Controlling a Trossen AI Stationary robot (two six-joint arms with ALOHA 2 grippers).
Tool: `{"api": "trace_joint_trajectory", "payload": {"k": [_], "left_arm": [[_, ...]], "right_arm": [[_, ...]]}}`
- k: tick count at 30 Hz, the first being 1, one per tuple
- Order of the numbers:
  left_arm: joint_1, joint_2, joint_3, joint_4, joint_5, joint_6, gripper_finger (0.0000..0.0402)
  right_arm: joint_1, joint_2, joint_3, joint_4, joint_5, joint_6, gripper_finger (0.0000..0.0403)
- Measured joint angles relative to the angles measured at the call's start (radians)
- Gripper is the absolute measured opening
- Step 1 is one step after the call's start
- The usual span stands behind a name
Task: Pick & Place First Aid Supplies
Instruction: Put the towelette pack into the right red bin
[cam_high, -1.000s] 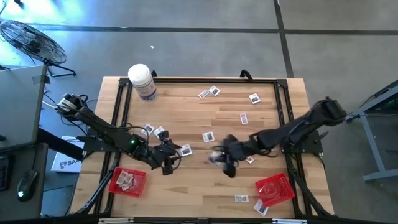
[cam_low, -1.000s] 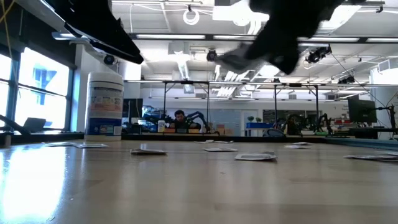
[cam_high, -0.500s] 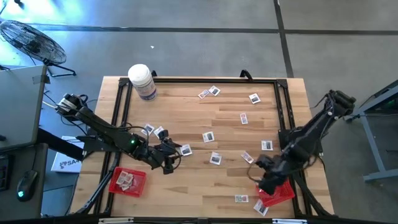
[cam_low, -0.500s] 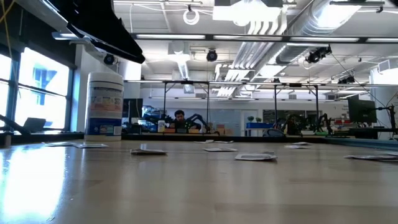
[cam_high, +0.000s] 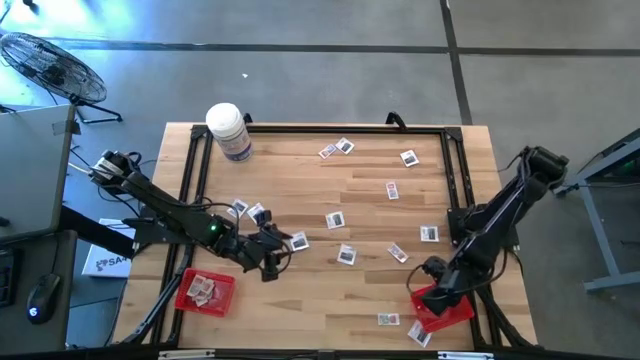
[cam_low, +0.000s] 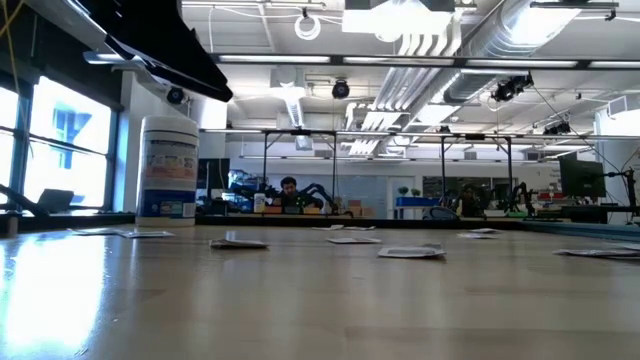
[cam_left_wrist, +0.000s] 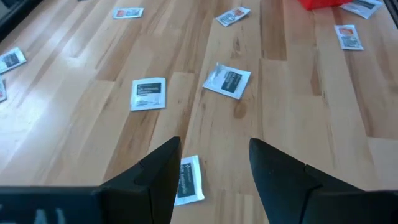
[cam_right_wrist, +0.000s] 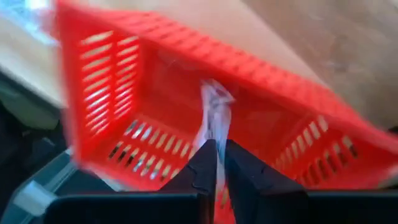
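Sorting is partly done on the wooden surface (cam_high: 300, 160): most packets lie loose, only a few are binned. The white bottle (cam_high: 229, 131) stands at the far left corner, not part of the job.

Left red tray (cam_high: 205, 291) at the near left edge holds a few packets already. Right red tray (cam_high: 444, 303) at the near right edge is getting one now; it is otherwise empty.

Right tool (cam_high: 428, 296) hangs over the right red tray, fingers nearly closed on a white packet (cam_right_wrist: 214, 118) that dangles above the tray floor, so this one looks not yet dropped.

Left tool (cam_high: 270, 262) hovers near the left centre, jaws apart, empty, with a packet (cam_left_wrist: 188, 179) lying between and just ahead of its fingers (cam_left_wrist: 155, 177); likely the next pick.

Loose packets (cam_high: 338, 220) still to go: about a dozen scattered across the surface, a pair near the far edge (cam_high: 337, 149), several mid-surface, a cluster by the left tool (cam_high: 248, 211), and two just beside the right red tray on the surface (cam_high: 388, 319). Roughly a quarter to a third done, judging by what lies out.
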Motion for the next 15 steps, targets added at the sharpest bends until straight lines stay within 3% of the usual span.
{"api": "trace_joint_trajectory", "payload": {"k": [6, 15], "left_arm": [[0.000, 0.000, 0.000, 0.001, 0.006, 0.000, 0.0186], [0.000, 0.000, 0.000, 0.001, 0.010, 0.000, 0.0186]], "right_arm": [[-0.028, 0.000, -0.063, 0.053, -0.165, 0.027, 0.0060], [-0.053, -0.062, -0.003, -0.009, -0.166, 0.019, 0.0098]]}}
